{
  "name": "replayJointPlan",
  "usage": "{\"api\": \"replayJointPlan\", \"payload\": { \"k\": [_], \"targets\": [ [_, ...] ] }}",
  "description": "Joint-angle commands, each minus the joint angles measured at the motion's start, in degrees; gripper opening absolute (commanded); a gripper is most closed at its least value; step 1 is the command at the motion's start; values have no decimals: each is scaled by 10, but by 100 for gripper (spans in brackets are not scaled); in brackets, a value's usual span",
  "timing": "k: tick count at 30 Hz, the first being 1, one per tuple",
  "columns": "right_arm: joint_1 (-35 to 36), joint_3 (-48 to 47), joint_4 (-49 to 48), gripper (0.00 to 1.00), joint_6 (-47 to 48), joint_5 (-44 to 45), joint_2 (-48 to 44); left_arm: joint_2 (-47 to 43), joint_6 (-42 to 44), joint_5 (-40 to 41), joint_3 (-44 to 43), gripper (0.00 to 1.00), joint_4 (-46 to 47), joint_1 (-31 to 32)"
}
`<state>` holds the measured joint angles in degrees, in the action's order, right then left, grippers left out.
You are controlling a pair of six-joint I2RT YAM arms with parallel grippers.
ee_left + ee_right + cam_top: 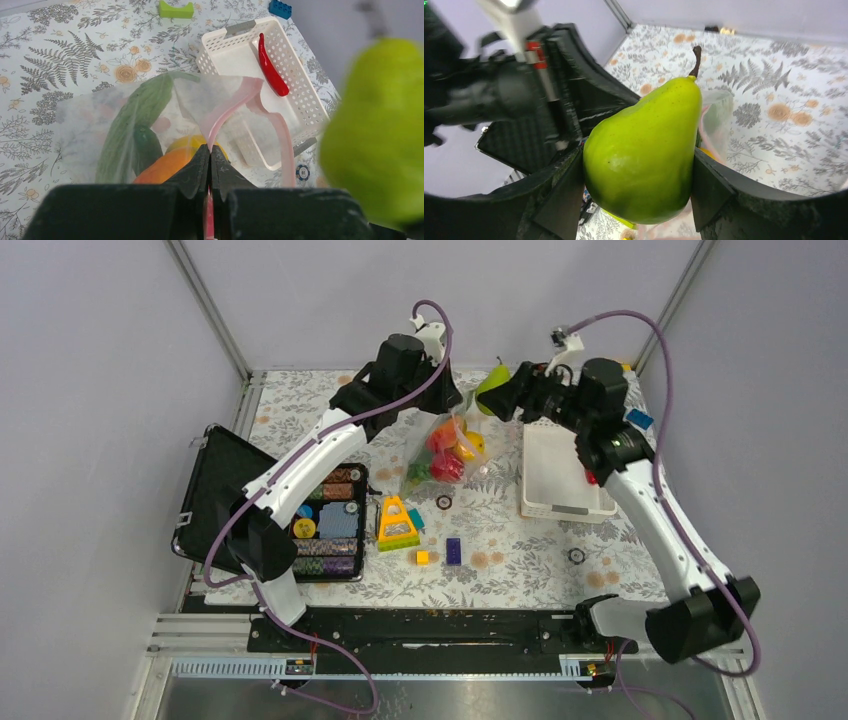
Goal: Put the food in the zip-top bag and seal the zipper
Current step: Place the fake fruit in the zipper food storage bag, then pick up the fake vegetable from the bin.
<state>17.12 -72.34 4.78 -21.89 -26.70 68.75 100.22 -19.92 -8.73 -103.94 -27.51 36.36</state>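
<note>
On the left, the left gripper (210, 159) has its fingers closed tight on the pink zipper (227, 112). It pinches one lip of the bag (432, 462) and holds it up, so the mouth gapes toward the right. The bag lies near the middle of the table (520, 540), toward the far side. Through its clear wall show a long cucumber (137, 112), an orange fruit (162, 169) and a red fruit (447, 468). Just right of the mouth, the right gripper (640, 165) hangs above the table with a green pear (644, 140) clamped between its fingers. Further right stands a white basket (550, 460) with a red chilli (272, 70) lying in it.

This looks like the loading step, with the pear next to go in. The next move calls for carrying the pear over the open mouth, lowering it past the raised lip and then releasing it, while the left pinch holds firm. The chilli is not yet bagged, and sealing has not begun
</note>
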Motion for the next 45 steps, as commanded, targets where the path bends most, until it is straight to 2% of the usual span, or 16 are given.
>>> {"api": "replayJointPlan", "payload": {
  "k": [1,8,15,22,27,31,33,34,35,40,45],
  "targets": [
    [27,-42,16,54,-7,-3,82,-29,1,11,-25,0,13,3],
    [38,-33,46,58,-10,63,119,-43,-4,3,-18,0,11,3],
    [95,-72,127,59,29,210,159,-52,-11,-69,-19,0,12,4],
    [122,-69,128,63,25,261,168,-67,-21,-97,-16,0,12,7],
    [123,-12,86,70,1,343,123,-83,-25,-131,-8,0,14,8],
    [123,1,81,79,4,326,96,-94,-35,-125,1,0,24,9],
    [123,-4,96,87,14,294,88,-96,-43,-116,2,0,28,9],
    [123,-8,104,97,16,275,84,-97,-48,-107,2,0,28,9],
    [123,-11,112,99,19,261,79,-98,-51,-96,2,0,30,8],
    [123,-12,132,100,36,199,47,-96,-64,-64,0,0,34,8],
    [123,0,121,100,71,181,-10,-93,-68,-29,-1,0,34,8]
  ]
}}
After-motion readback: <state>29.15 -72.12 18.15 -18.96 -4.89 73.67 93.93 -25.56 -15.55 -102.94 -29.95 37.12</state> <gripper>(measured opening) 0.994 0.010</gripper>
